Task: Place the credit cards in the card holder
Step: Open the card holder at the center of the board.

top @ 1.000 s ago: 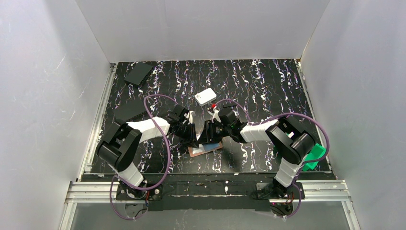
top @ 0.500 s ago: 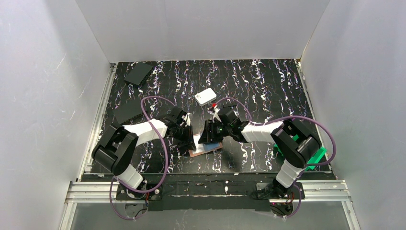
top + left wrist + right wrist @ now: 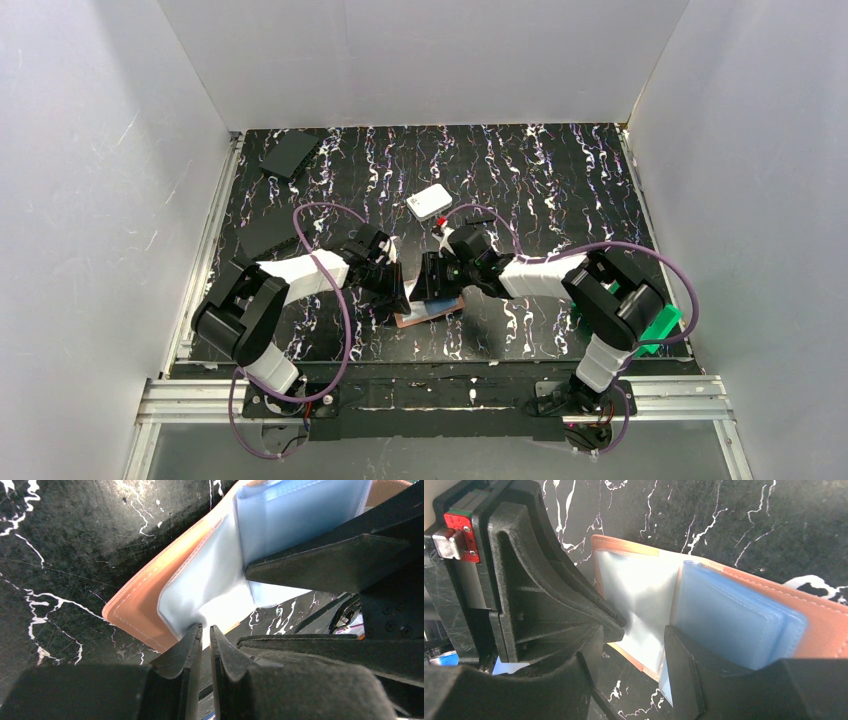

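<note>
The card holder (image 3: 432, 313) lies open on the tabletop (image 3: 540, 180), about midway between the left and right edges and nearer the near edge than the far one, with both claws meeting over it

The left claw (image 3: 202, 630) is narrowed almost to a slit, and its tips press down on the pale grey panel (image 3: 200, 585) inside the holder

The right claw (image 3: 636, 640) comes in from the opposite side with its jaws clearly apart. The edge of the grey panel sits in the gap between them, and one finger (image 3: 684, 670) lies along the edge of the light-blue panel (image 3: 734, 615). It grips nothing. The tips of the two claws are just beside each other

The white box (image 3: 430, 202) sits toward the far edge, apart from the holder, and the green bin (image 3: 655, 325) stands at the right edge near the corner
</note>
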